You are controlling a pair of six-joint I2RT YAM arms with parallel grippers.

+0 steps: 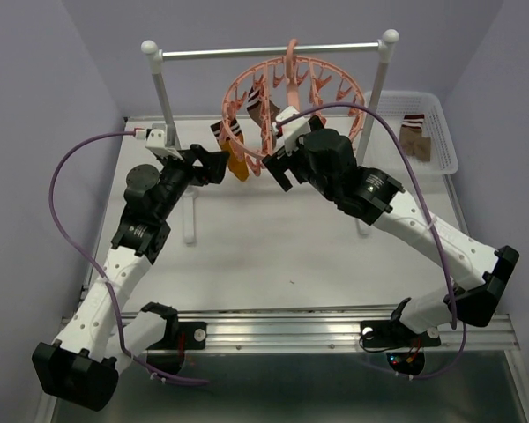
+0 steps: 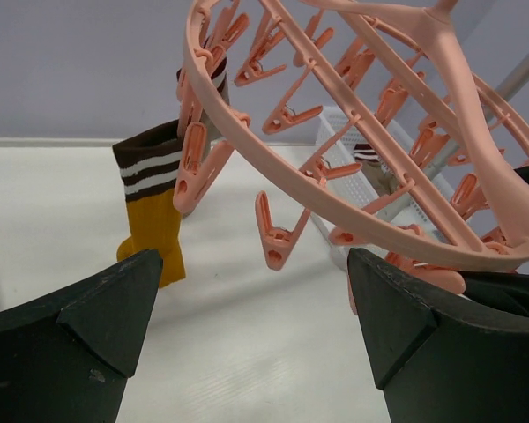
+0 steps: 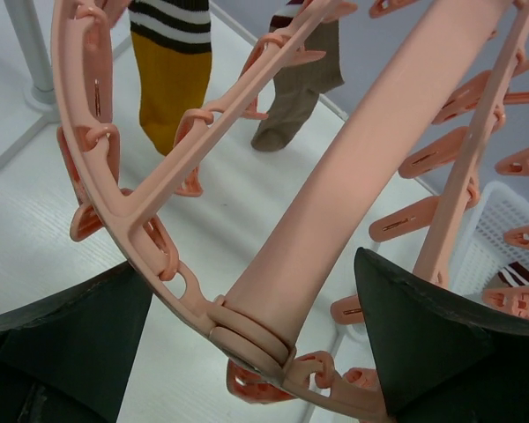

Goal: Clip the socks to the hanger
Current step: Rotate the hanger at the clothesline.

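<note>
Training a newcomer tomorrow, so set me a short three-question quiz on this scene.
1. True or false: the mustard sock is clipped to the hanger.
2. Where do the spare socks lie? A) on the table B) in the basket C) on the rail
3. How many socks hang from the hanger?
Key: 1 true; 2 B; 3 two, the mustard one and a brown sock.
</note>
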